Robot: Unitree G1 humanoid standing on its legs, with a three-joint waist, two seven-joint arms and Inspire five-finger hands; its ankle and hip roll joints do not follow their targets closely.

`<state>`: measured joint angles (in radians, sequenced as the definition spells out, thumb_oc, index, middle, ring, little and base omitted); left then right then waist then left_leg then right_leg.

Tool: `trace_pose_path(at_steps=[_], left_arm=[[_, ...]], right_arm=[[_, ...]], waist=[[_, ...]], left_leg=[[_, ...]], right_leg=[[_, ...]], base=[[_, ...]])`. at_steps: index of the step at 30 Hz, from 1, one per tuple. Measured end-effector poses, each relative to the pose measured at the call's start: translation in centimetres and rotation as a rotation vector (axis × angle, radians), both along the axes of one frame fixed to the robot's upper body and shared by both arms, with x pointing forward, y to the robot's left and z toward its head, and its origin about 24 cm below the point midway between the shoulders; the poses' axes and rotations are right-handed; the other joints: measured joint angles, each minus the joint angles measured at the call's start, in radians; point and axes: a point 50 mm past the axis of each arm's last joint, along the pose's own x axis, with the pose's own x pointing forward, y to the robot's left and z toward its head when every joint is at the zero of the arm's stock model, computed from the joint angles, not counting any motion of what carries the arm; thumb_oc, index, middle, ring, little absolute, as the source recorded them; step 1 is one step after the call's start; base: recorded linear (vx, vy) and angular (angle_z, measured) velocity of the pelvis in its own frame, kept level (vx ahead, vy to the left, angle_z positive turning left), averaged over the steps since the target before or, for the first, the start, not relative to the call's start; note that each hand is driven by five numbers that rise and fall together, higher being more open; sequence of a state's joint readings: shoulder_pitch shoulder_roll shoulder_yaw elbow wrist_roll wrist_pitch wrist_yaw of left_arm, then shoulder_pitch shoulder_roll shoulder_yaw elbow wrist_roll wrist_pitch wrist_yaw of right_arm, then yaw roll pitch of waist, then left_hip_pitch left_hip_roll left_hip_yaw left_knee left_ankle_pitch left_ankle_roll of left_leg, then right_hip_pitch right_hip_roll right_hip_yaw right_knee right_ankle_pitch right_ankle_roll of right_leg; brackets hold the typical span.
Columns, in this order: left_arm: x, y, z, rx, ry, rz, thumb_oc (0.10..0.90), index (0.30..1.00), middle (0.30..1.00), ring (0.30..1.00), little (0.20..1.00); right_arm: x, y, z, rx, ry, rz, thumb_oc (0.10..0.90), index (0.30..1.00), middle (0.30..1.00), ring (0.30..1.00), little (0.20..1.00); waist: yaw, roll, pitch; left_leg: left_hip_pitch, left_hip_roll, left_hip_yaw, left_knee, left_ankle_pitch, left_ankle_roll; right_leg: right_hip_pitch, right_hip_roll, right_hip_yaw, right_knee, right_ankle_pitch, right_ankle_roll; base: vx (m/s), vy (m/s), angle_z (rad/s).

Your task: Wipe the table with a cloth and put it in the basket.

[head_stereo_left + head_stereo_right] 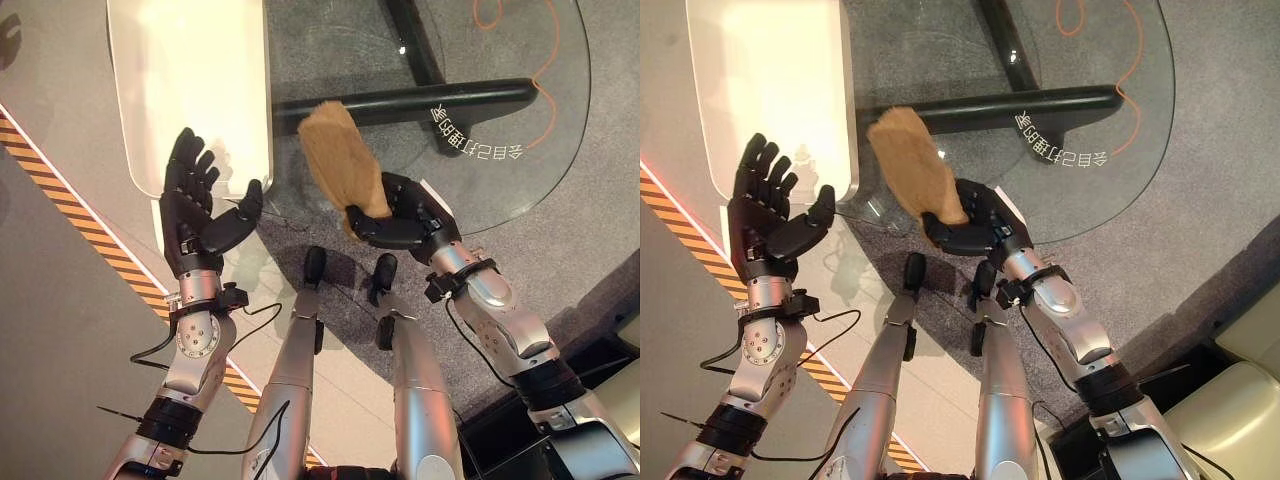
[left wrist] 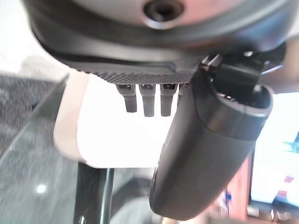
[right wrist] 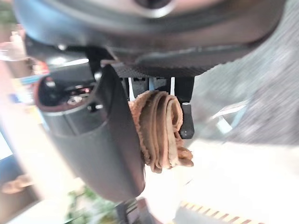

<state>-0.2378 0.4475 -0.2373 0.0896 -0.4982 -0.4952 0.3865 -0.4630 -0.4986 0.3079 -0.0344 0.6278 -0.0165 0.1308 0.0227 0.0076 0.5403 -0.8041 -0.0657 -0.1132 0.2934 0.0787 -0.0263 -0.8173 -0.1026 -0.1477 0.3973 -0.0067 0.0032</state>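
Right hand [image 1: 400, 215] pinches the folded brown cloth [image 1: 343, 165] above the glass table [image 1: 500, 130], seemingly poised for wiping. Left hand [image 1: 200, 205] spread, moving.

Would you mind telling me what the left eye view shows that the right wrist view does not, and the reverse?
The left eye view alone gives the layout: the left hand raised with fingers spread and holding nothing, the glass table, and the white tray on it. The right wrist view alone shows from close up the folded layers of the cloth pinched between thumb and fingers. Both show the right hand gripping the brown cloth.
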Motion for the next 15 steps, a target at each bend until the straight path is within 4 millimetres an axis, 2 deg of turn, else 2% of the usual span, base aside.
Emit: trace_pose_path(at_steps=[6, 15], left_arm=[[0.2, -0.9, -0.5, -0.032, 0.049, -0.161, 0.8, 0.9, 0.9, 0.9, 0.9], [0.2, -1.6, 0.1, -0.139, 0.039, -0.324, 0.8, 0.9, 0.9, 0.9, 0.9]], right_arm=[[-0.9, 1.0, 1.5, 0.035, -0.068, 0.113, 0.1, 0.3, 0.3, 0.3, 0.2], [-1.0, 0.5, 1.4, -0.018, -0.091, 0.104, 0.1, 0.3, 0.3, 0.3, 0.2]], waist=[[-0.002, 0.0, 0.0], [-0.003, 0.0, 0.0]], left_leg=[[0.003, -0.002, 0.02, 0.004, -0.005, 0.006], [0.003, -0.002, 0.021, 0.003, -0.007, 0.008]], right_leg=[[0.0, -0.001, 0.019, 0.0, 0.004, 0.006], [-0.001, -0.001, 0.02, -0.002, 0.004, 0.006]], base=[[-0.01, 0.014, -0.06], [0.0, 0.0, 0.0]])
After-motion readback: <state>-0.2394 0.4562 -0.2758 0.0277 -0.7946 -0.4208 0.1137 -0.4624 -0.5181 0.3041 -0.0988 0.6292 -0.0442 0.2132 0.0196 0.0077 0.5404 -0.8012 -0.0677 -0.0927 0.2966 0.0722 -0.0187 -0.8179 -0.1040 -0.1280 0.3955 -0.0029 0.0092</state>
